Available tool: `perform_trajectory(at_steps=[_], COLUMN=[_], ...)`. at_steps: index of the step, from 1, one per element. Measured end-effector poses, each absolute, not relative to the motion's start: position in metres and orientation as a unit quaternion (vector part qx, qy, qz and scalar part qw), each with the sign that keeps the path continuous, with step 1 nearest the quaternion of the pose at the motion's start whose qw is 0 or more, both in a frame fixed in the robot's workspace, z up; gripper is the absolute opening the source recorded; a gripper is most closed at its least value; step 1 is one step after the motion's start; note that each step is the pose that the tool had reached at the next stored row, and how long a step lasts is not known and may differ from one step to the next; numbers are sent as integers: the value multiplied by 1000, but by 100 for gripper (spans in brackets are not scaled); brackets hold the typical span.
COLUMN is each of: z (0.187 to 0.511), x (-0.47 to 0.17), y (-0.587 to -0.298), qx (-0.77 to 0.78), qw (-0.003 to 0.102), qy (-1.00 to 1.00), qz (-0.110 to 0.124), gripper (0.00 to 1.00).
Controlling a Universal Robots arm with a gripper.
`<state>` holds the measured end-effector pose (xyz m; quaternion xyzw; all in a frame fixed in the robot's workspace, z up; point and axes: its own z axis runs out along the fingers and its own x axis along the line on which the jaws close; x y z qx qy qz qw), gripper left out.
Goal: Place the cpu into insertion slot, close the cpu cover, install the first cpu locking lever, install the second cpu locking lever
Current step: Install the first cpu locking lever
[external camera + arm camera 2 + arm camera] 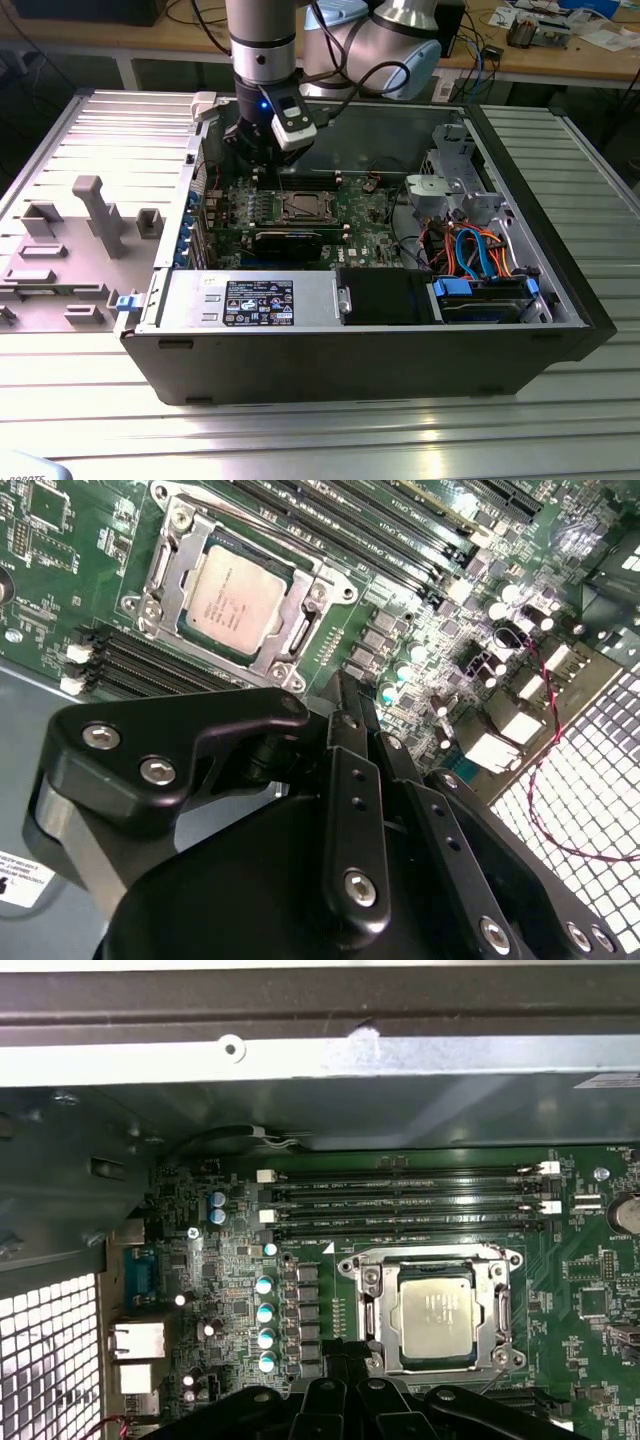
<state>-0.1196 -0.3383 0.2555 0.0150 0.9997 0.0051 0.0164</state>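
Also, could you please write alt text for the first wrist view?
The cpu sits in the insertion slot with the silver cpu cover framing it, on a green motherboard beside long memory slots. The black gripper hangs close to the socket.

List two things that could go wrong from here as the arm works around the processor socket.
The gripper hangs near the cpu cover; a skewed descent might scrape the cpu exposed in its cut-out. The upright capacitors beside the cover could be knocked if the arm drifts sideways.
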Motion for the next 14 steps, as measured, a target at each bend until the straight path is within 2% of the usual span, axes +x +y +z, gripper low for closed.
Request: perform_trajectory(at_steps=[11, 14], z=[255, 256], x=[-124, -124], y=[-323, -311], qx=[-5, -9], qw=[16, 16], qy=[1000, 1000], qz=[6, 6], gripper=[11, 11])
